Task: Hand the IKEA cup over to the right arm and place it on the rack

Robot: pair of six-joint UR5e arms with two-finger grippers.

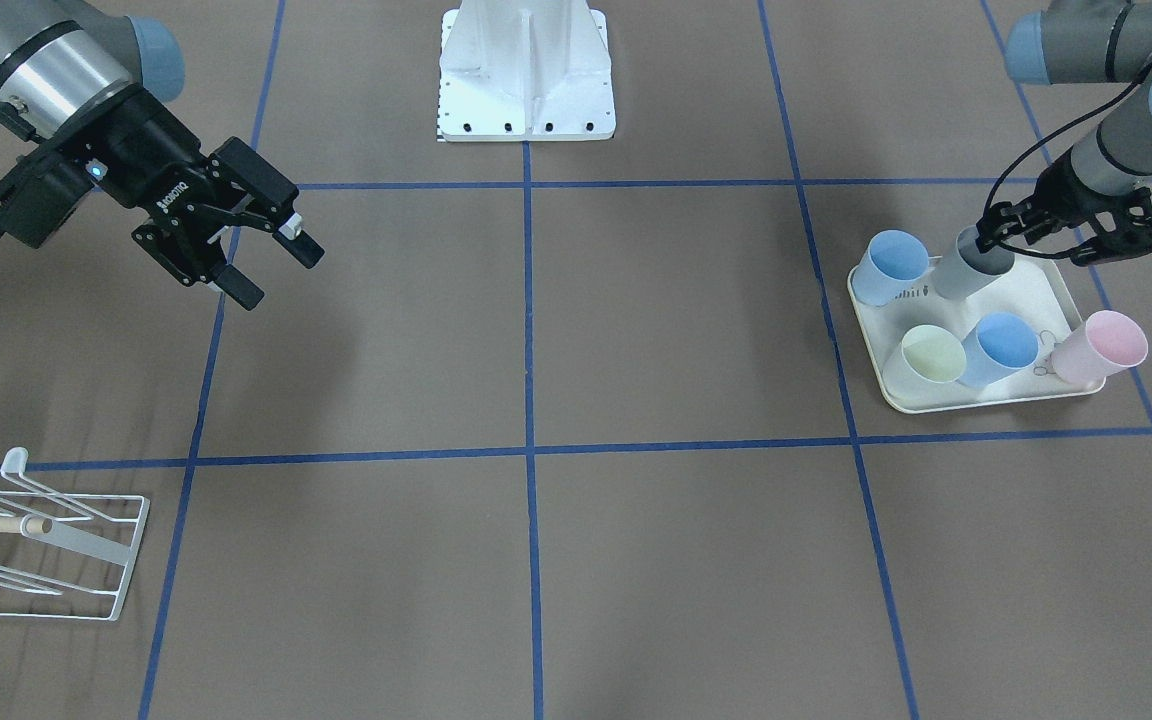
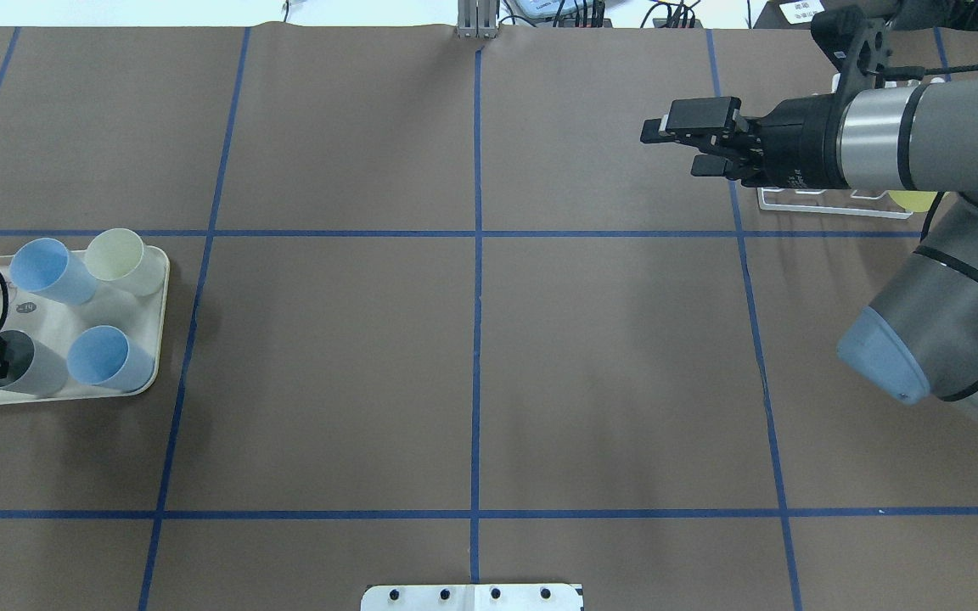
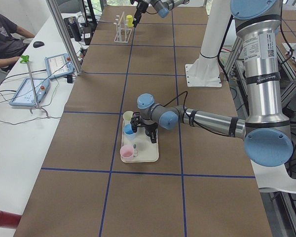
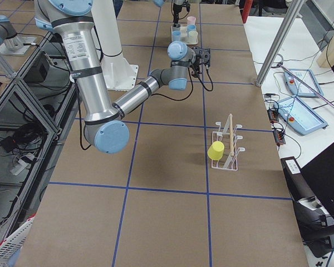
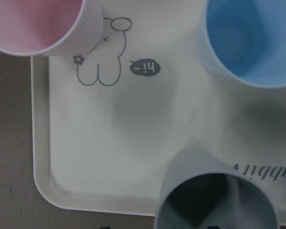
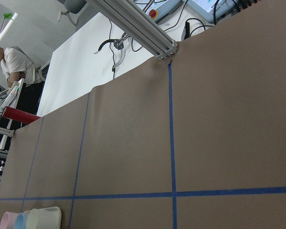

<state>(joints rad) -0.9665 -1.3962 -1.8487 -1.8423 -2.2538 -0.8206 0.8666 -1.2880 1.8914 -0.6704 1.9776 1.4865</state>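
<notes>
the grey cup (image 5: pixel 214 195) fills the bottom of the left wrist view, its dark mouth closest to the lens and its lower rim cut off by the frame edge. it stands on the cream rabbit-print tray (image 1: pixel 976 405), in the row nearer the robot, beside a blue cup (image 1: pixel 891 268). the left end effector (image 1: pixel 1061 238) hangs right over it with its jaws apart: one finger (image 1: pixel 991 235) sits at the cup's rim, the other out to the side, and nothing is clamped. whether that finger touches the cup wall cannot be made out. the wrist view shows only slivers of dark at its lower edge, and the overhead view cuts this end effector off at its left border. the tray's other row holds a pale green cup (image 1: pixel 933 353), a second blue cup (image 1: pixel 1004 348) and a pink cup (image 1: pixel 1101 345) at the tray's rim. well apart, across the brown counter (image 1: pixel 636 320) with its blue tape lines, the right end effector (image 1: pixel 274 270) hangs above the surface, jaws apart and empty. near it is the white wire rack (image 4: pixel 229 146) with a yellow cup (image 4: pixel 216 150) on one prong. the front view cuts the rack off at its left edge, and the overhead view hides most of it behind the right arm.
</notes>
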